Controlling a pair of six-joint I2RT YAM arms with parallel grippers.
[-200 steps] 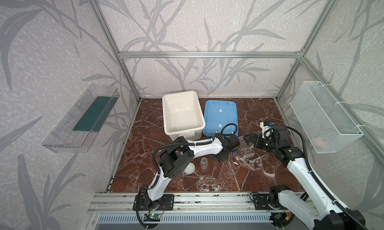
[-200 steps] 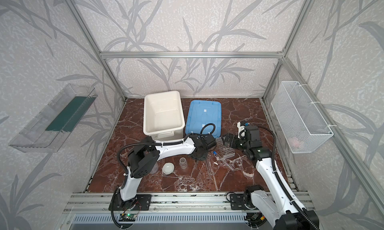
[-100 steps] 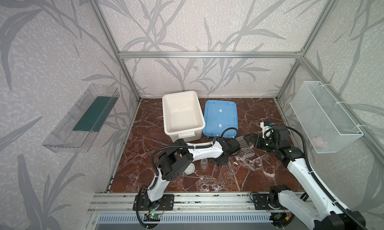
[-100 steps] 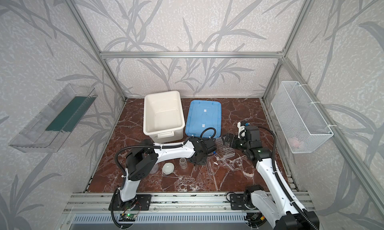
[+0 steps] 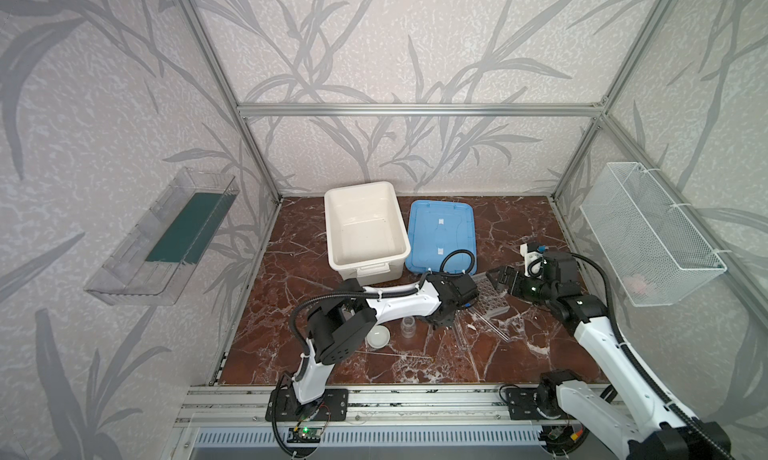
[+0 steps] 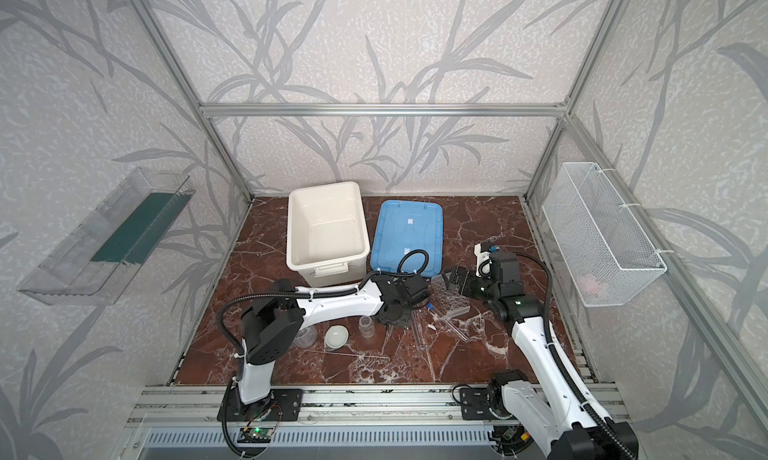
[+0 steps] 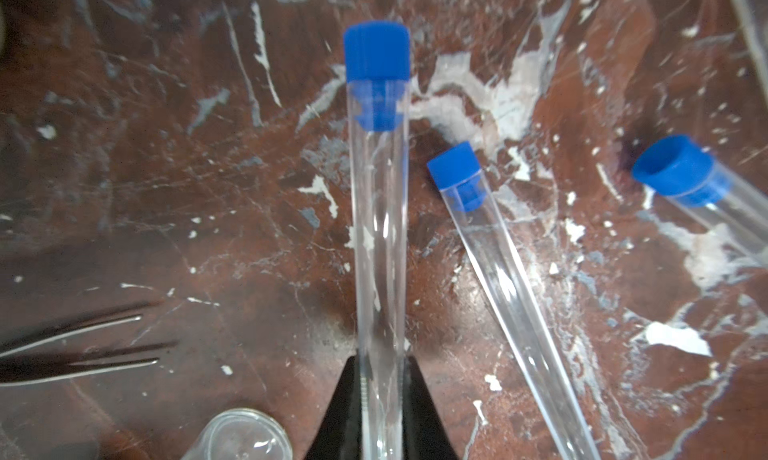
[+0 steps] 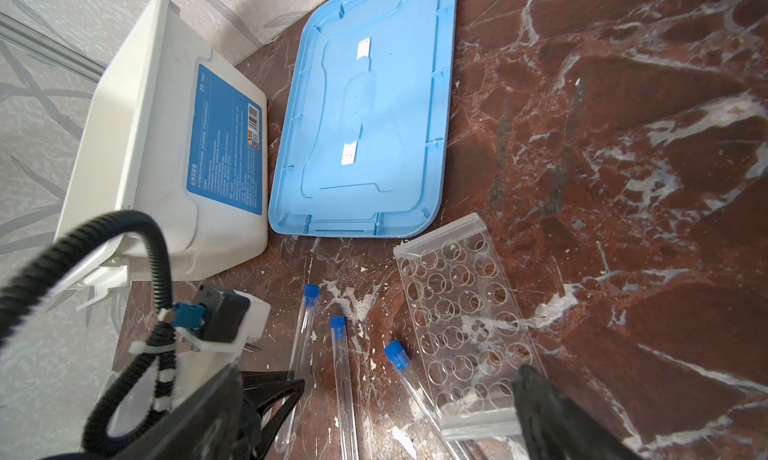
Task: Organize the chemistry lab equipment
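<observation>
Blue-capped tube (image 7: 379,229) sits pinched inside the left gripper (image 7: 380,368)

A: Where can the right gripper (image 8: 411,377) pass freely?
B: Over the bare marble floor (image 5: 519,225) behind and right of the clear holed rack (image 8: 465,325).
A: And toward the middle?
B: Crowded. The left gripper (image 7: 380,366) clamps the held tube (image 7: 380,229); a second tube (image 7: 507,279) lies just beside it, a third tube (image 7: 685,175) farther off, with narrow gaps between.
A: Left of that?
B: Tweezers (image 7: 83,346), small jar (image 5: 408,326) and white dish (image 5: 378,336) crowd it; white bin (image 5: 361,229) and blue lid (image 5: 440,233) wall off the back.
</observation>
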